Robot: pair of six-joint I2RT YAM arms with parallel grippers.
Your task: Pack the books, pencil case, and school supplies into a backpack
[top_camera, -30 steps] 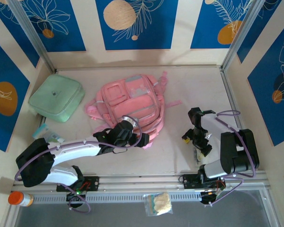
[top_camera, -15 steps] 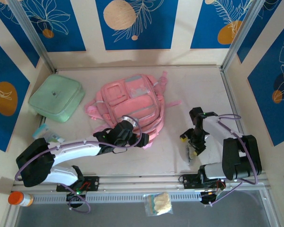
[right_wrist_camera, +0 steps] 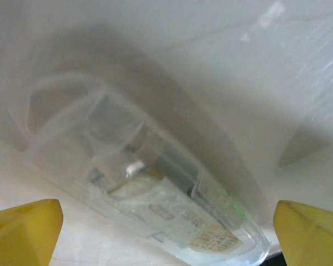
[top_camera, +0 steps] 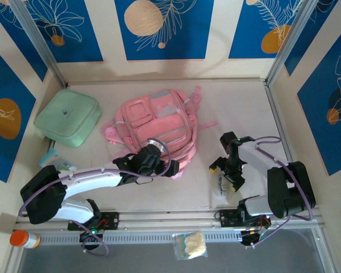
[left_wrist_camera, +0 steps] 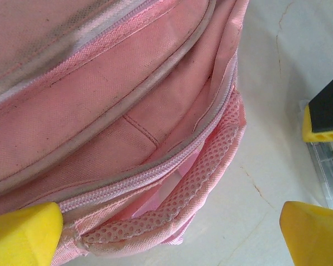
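The right claw [top_camera: 224, 176] is hanging wide apart over a clear plastic case [right_wrist_camera: 150, 188] on the table [top_camera: 244, 108]. I think it is getting ready to grab it. The left claw [top_camera: 156, 159], also apart, is sitting at the near edge of the pink backpack [top_camera: 153, 122]. Next, the right claw needs lowering and squeezing.

The backpack [top_camera: 153, 122] is matt pink woven cloth, with smooth grey piping along its seams and an open-mesh strap [left_wrist_camera: 205, 183]. The case [right_wrist_camera: 155, 188] is clear glossy plastic carrying a printed label. The table [top_camera: 238, 108] is pale, smooth and matt, finely cracked.
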